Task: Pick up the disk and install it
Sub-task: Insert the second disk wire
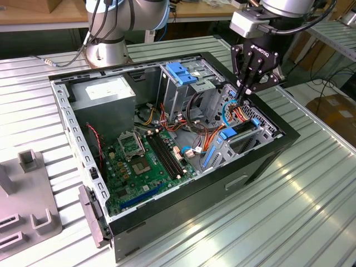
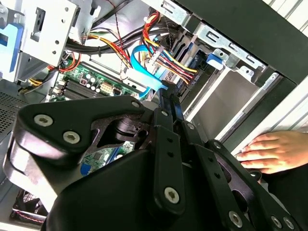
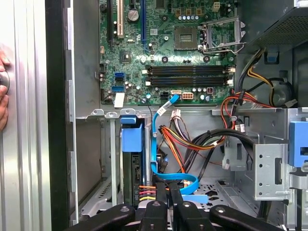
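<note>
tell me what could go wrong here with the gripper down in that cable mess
1. The gripper has its closed tips right at the blue flat cable and the bundle of coloured wires. Any move might snag them or tug a connector loose.
2. A person's hand rests on the table close to the arm, so a sideways swing could strike or pinch it.

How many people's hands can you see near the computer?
1. A hand rests on the ribbed metal table, just outside the black computer case. It appears in both wrist views. Another hand may be hidden.
</note>
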Robot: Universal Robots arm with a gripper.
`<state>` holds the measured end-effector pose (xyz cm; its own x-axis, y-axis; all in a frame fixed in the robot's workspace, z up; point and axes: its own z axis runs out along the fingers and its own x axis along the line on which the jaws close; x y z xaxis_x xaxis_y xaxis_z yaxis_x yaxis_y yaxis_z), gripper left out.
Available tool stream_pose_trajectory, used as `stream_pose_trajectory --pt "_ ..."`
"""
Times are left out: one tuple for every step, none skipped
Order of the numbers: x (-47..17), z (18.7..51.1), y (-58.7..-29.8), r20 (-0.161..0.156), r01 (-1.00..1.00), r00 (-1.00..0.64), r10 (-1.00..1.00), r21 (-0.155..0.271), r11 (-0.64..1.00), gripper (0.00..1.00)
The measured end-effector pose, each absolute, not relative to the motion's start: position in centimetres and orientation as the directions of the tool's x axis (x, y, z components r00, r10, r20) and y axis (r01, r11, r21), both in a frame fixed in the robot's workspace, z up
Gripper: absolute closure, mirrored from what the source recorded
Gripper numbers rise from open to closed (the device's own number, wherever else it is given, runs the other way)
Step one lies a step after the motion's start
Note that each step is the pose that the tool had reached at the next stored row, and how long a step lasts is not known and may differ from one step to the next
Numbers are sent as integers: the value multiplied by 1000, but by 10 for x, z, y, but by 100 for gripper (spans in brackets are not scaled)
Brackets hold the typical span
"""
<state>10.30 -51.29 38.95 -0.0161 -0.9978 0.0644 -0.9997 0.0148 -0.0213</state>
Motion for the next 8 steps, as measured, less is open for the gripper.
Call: stream_pose_trajectory --pt "103 390 -513 64 -1000 -16 -998 -21 15 83" --pt "103 390 -513 64 -1000 -16 -998 -21 15 83" --pt "103 390 -513 64 -1000 -16 -998 -21 15 83" --pt "103 390 -513 64 -1000 -16 -998 -21 15 83" --pt "103 390 -513 65 -1000 -16 -998 -21 15 83" --pt "103 389 -513 67 -1000 -16 -998 -21 15 83" --pt "103 389 -512 85 -1000 -16 -996 -22 14 83" --pt "103 389 -511 90 -1000 -16 -996 -22 14 83"
